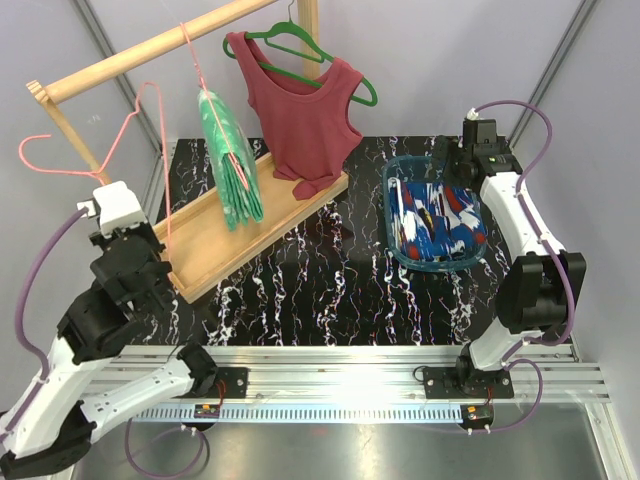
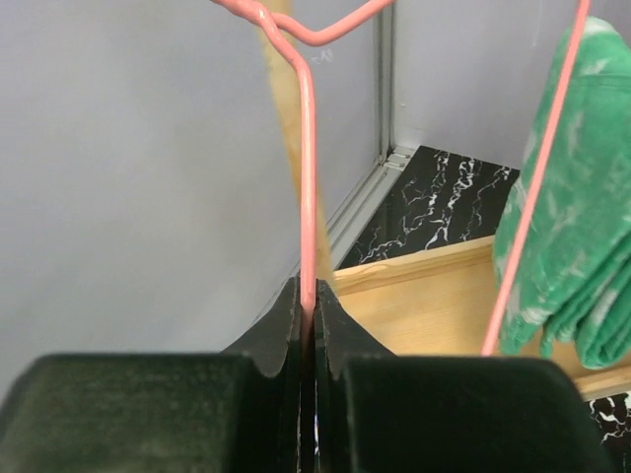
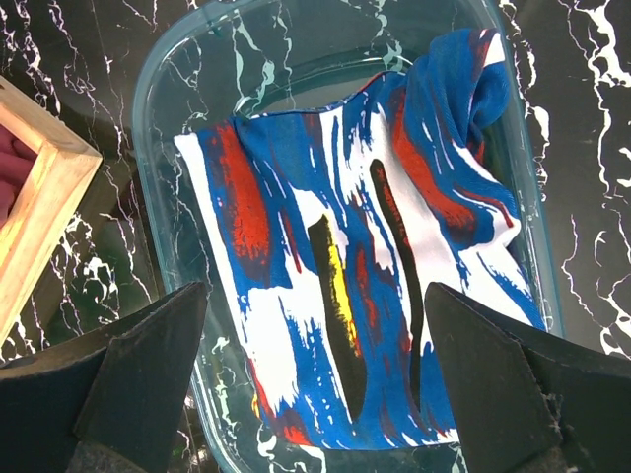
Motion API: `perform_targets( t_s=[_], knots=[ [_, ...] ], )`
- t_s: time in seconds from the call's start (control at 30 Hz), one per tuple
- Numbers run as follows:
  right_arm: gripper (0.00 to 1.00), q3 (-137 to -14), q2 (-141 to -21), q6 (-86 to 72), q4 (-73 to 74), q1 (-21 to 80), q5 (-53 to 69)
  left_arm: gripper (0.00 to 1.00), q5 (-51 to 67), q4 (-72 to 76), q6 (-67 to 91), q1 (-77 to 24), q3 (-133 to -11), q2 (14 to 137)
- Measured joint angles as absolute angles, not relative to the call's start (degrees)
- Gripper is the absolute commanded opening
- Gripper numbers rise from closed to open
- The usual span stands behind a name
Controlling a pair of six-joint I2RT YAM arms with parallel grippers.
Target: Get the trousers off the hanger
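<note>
Left station: the left gripper (image 2: 308, 291) is clamped tight on the wire of an empty pink wire hanger (image 2: 309, 177), just below its twisted neck. The grip appears chosen to hold this bare hanger off the light wooden rail (image 1: 150, 50), with its hook out past the left edge of the black marble-patterned bench (image 1: 330, 300).

Right station: the right gripper (image 3: 314, 296) hangs with its jaws spread wide and nothing between them, directly above a clear plastic tub (image 3: 286, 59) near the far-right corner of the bench. The blue trousers with red and white pattern (image 3: 335, 286) lie folded flat inside the tub – off any hanger, so this pair reads as finished. The long axis follows the tub's length, far edge to near edge, with the near end skewed slightly toward the right edge.

Outstanding item: the green-and-white tie-dye trousers (image 1: 232, 175) are draped over a second pink wire hanger (image 2: 533, 187), which is hooked on the rail near the far-left corner. The fold sits on the bar, so the long axis is vertical, with the loose ends pointing down at the flat wooden base board (image 1: 215, 255) of the rack. This pair is not yet removed.

A dark red tank top (image 1: 305, 120) hangs further along the rail – not part of the job.
</note>
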State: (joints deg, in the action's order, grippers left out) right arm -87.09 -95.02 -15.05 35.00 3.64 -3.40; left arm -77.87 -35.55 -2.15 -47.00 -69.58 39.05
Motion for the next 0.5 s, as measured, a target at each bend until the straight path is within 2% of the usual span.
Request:
perform_targets(
  t_s=[0.13, 0.37, 0.5],
  knots=[
    [1.0, -87.09, -95.02, -15.07, 35.03, 3.92, -3.31, 0.0, -77.32, -37.01, -0.97, -44.05, -70.7, 39.97],
    [1.0, -87.09, -95.02, -15.03, 35.0, 4.82, -3.29, 0.0, -72.42, -41.36, 1.54, -36.58, -77.32, 55.75],
    [1.0, -87.09, -95.02, -15.03, 35.0, 5.17, -3.29, 0.0, -72.77, -39.18, -1.91, -36.16, -77.97, 58.63]
  ],
)
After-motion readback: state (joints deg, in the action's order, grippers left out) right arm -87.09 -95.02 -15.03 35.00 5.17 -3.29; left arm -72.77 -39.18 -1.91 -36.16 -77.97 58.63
